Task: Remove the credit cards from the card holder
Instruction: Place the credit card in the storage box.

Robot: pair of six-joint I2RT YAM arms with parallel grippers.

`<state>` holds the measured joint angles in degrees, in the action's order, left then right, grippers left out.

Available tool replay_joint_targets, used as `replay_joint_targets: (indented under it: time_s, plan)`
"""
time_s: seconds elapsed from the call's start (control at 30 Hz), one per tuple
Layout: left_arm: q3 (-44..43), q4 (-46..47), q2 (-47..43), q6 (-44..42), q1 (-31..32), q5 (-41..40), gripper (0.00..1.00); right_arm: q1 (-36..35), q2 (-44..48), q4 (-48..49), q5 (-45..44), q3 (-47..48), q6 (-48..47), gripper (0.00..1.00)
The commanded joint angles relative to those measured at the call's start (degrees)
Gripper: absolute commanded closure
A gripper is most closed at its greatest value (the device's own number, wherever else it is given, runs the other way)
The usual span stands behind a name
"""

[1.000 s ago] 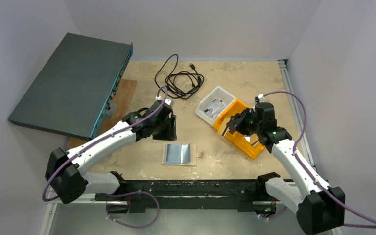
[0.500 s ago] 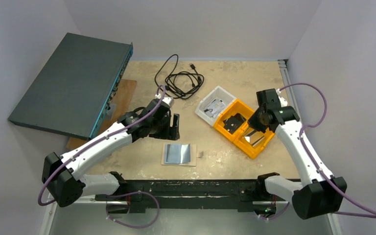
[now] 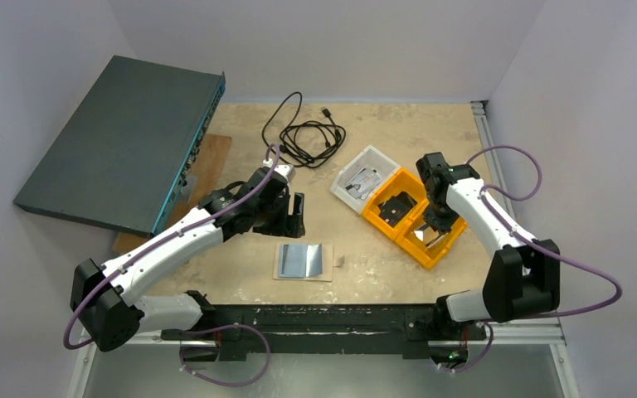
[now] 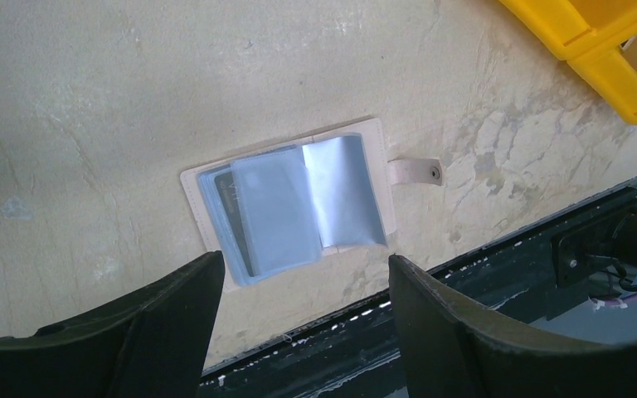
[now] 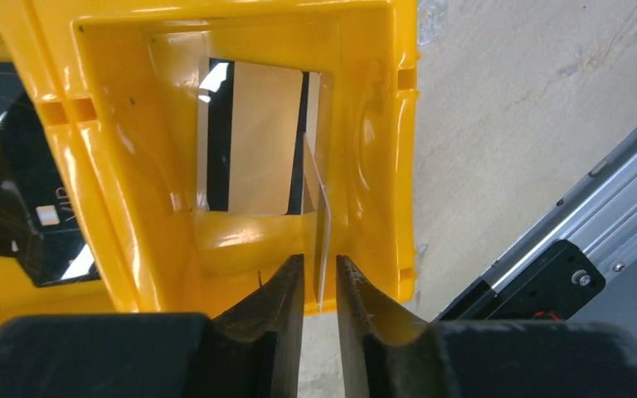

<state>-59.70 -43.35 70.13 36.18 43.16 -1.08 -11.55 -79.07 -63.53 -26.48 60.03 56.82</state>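
A: Status?
B: Card holder (image 3: 303,261) lies open at the near middle of the counter (image 3: 398,137); a dark card (image 4: 236,207) is still in its sleeves. Left gripper (image 3: 296,215) above it, fingers wide apart.
A: Right side?
B: Right gripper (image 5: 319,264) over the orange bin (image 3: 442,251), fingers nearly together around an edge-on card (image 5: 322,224); cannot tell if clamped. Task seems well along.

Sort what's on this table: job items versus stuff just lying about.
Job: card holder, lying open; cards; orange bin holding them.
Lying about: black cable; white tray; dark flat box; wooden board.
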Motion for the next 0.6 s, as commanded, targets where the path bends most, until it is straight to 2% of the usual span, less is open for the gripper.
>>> replay_joint_targets:
  time_s: [0.0,0.17,0.37,0.57]
  plan:
    - [-0.70,1.37,-1.30,-0.83,-0.15,0.65,0.28,0.33,-2.25,0.72,-4.74,-0.04,1.61,0.73]
    - [-0.14,1.61,-1.41,-0.73,-0.16,0.77,0.27,0.27,-2.39,2.36,-3.51,1.37,-0.71,0.53]
    - [1.27,2.60,-0.73,-0.16,-0.13,0.82,0.27,0.24,3.86,7.68,1.19,1.09,-6.94,0.41]
    - [2.61,3.15,0.14,0.68,-0.12,1.98,0.27,0.02,13.18,19.20,16.19,-3.54,-14.97,0.31]
